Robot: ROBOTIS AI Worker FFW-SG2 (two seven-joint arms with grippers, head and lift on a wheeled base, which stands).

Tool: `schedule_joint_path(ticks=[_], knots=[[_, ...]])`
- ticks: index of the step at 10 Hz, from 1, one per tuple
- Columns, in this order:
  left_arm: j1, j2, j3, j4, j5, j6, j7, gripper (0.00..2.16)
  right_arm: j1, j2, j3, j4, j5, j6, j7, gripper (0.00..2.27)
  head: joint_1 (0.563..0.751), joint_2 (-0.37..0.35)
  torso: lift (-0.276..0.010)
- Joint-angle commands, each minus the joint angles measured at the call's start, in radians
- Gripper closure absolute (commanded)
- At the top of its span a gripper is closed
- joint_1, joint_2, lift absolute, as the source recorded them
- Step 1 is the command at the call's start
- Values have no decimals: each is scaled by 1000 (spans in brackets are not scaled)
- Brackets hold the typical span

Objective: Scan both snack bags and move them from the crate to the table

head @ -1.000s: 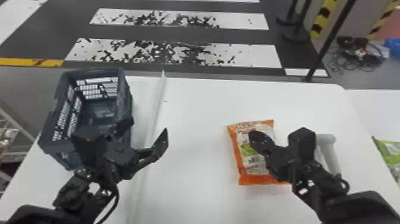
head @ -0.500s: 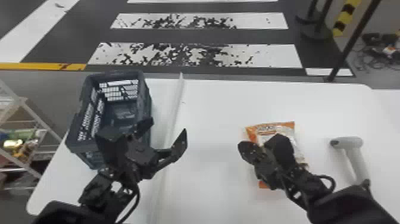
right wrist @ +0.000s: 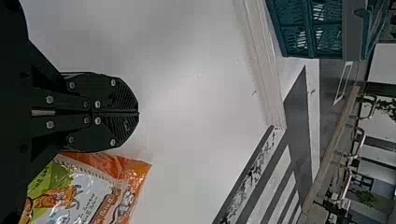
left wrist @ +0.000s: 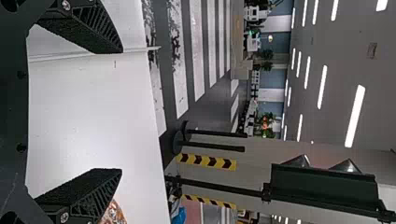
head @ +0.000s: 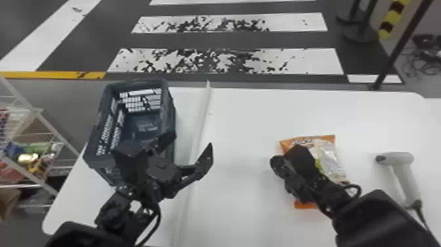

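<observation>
Right gripper (head: 278,163) has shifted down and across the snack bag (head: 329,157) toward its left edge since the earliest head frame. Crate (head: 171,113), bag and scanner (head: 398,159) all sit farther right in frame now, as the view itself has swung left; left gripper (head: 190,143) keeps about the same spot relative to the crate.

Head view: blue-gray crate upright at left of frame, on the table (head: 246,121). White strip (head: 200,118) runs along the table just beside it. Left gripper in front of the crate, lower left of center, fingers spread. Orange snack bag lies flat on the table, right of center, partly hidden by the right gripper and its arm. White scanner near the right edge, cable (head: 420,216) running to the lower right. Wire shelf (head: 39,113) with mixed goods at far left, striped floor (head: 226,60) across the top.

Left wrist view: left gripper (left wrist: 122,111) wide open, nothing between the ribbed pads (left wrist: 100,28). Table, strip and striped floor past it; a bit of the orange bag peeks out past one finger.

Right wrist view: right gripper (right wrist: 138,113) closed, fingers pressed together, holding nothing. Orange bag with green and white print right beside it on the table; can't tell if they touch. Strip and crate farther off, well apart from the gripper.
</observation>
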Motion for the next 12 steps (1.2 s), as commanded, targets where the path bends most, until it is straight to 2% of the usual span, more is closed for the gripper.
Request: schedule_joint_path(ticks=[1,6,9,12], knots=[[1,0,3,0,0,2,0,87,-11,2,-2,18,15,7,-11,2260,695,104,-88],[1,-2,8,0,0,2,0,87,-52,-1,-22,52,13,43,-49,2260,695,64,-88],[-1,-5,8,1,0,2,0,87,-1,-6,-24,-48,17,126,-11,2260,695,64,-88],[-3,-3,6,4,0,2,0,87,22,-15,-31,-78,32,160,1,2260,695,59,-88]])
